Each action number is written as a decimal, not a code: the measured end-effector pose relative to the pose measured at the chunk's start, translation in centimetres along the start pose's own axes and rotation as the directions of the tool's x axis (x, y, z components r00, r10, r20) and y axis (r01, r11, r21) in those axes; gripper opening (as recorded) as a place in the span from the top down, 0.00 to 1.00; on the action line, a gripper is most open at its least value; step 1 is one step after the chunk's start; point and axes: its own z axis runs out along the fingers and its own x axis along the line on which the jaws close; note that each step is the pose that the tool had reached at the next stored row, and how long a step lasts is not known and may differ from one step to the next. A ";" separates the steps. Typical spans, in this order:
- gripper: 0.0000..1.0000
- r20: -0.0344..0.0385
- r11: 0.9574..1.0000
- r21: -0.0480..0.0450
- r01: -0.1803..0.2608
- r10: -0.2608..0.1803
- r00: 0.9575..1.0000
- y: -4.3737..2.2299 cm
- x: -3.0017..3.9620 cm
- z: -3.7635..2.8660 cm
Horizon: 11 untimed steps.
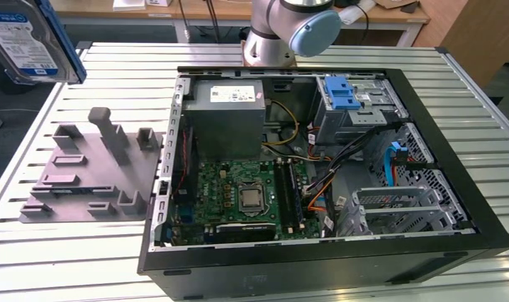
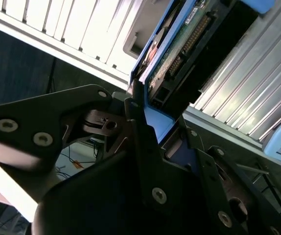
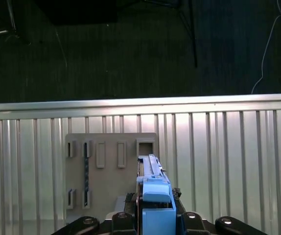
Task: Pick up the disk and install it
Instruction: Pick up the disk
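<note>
**Gripper holds the disk aloft beside the open computer**

The gripper (image 2: 157,128) is closed tight on the blue frame of the disk (image 1: 26,39). The disk hangs in the air at the exterior view's far left, above the grey holder plate (image 1: 86,170). It is well apart from the open computer case (image 1: 304,274) on the slatted table (image 1: 464,75).

An open computer case (image 1: 304,270) lies on the slatted surface (image 1: 111,69). A fixture plate (image 1: 78,182) sits just beside it on the exterior view's left. Inside the case, the power supply (image 1: 224,119) lies behind the motherboard (image 1: 237,195), with the drive cage (image 1: 355,104) toward the exterior view's right. The arm's base (image 1: 267,47) stands behind the case. The disk (image 1: 27,44), gripped in the hand (image 3: 155,225), hangs above the surface at far left.
</note>
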 end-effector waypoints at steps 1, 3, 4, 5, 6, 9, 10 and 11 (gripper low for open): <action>0.64 0.000 1.000 0.000 0.000 0.000 1.000 0.00 -0.01 -0.34; 0.64 -0.001 1.000 0.000 0.000 0.000 1.000 0.01 -0.02 -1.04; 0.64 -0.001 1.000 0.000 0.000 0.000 1.000 0.01 -0.03 -1.42; 0.64 -0.001 1.000 0.000 0.000 0.000 1.000 0.01 -0.04 -1.76; 0.64 -0.001 1.000 0.000 0.000 0.000 1.000 0.02 -0.05 -2.08; 0.64 -0.001 1.000 0.000 0.000 0.000 1.000 0.02 -0.08 -3.02; 0.64 -0.001 1.000 0.000 0.000 0.000 1.000 0.02 -0.08 -3.22; 0.64 -0.001 1.000 0.000 0.000 0.000 1.000 0.02 -0.08 -3.30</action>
